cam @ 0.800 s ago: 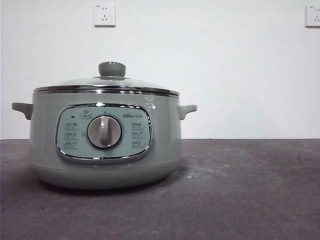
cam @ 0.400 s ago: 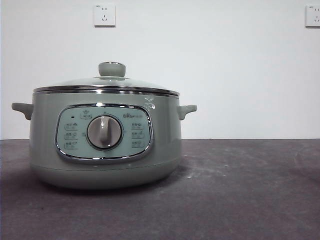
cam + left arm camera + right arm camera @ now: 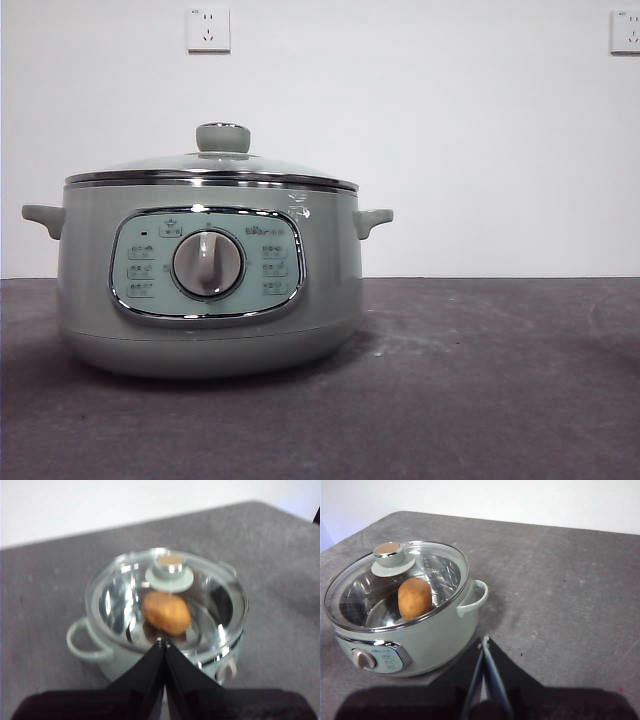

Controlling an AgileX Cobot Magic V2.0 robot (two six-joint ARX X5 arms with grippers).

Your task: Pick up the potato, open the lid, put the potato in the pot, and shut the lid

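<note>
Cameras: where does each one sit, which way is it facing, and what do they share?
Front view: low at table height, level at the pot panel; no arm shows.
Left wrist view: above the lid, looking down; shut left tool at the bottom.
Right wrist view: beside the pot, looking down; shut right tool.
Both wrist views show the potato under the glass.

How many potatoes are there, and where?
1. The potato lies inside the pot, seen through the closed glass lid. The pot's wall hides part of the inside in every view, so another could be out of sight.
</note>
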